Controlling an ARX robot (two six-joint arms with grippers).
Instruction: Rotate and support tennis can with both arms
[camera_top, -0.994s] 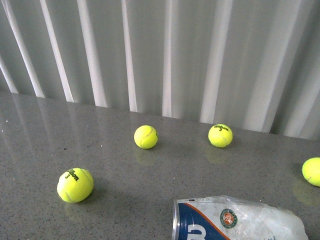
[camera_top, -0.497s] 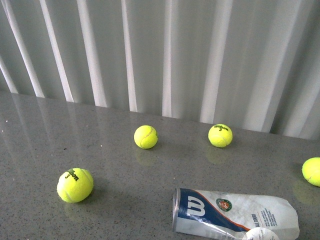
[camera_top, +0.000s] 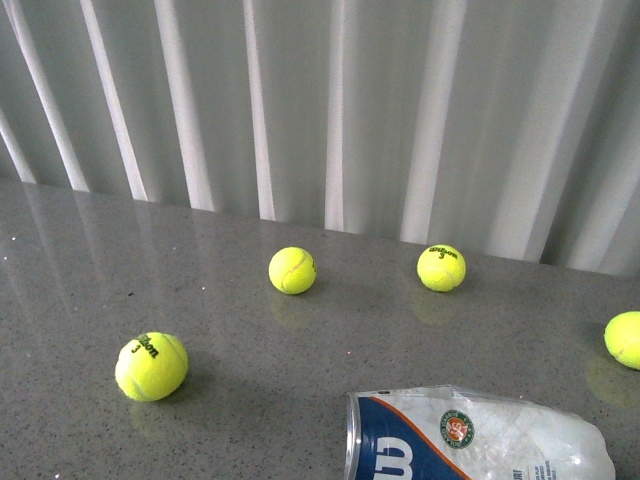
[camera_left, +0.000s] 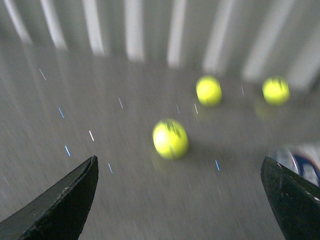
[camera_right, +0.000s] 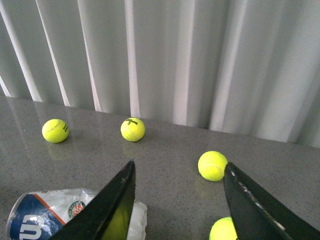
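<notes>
A Wilson tennis can (camera_top: 470, 440) lies on its side at the lower right of the front view, on a speckled grey countertop (camera_top: 260, 420). Its metal-rimmed mouth faces frame left, its clear far end is crumpled, and its lower edge is cut off by the frame. Five tennis balls rest apart from it: one (camera_top: 151, 367) at lower left, two (camera_top: 292, 270) (camera_top: 441, 268) near the pleated white curtain (camera_top: 350, 100), one (camera_top: 625, 340) at the right edge, and one out of this view.

In the right wrist view, the right gripper (camera_right: 179, 164) has its jaws spread wide. The can passes behind one finger, with its crumpled end just inside the gap.

The left wrist view is blurred. The left gripper (camera_left: 178, 160) also has its jaws spread wide, with a ball beyond the gap. Only a sliver of blue label shows by one finger, outside the gap.
</notes>
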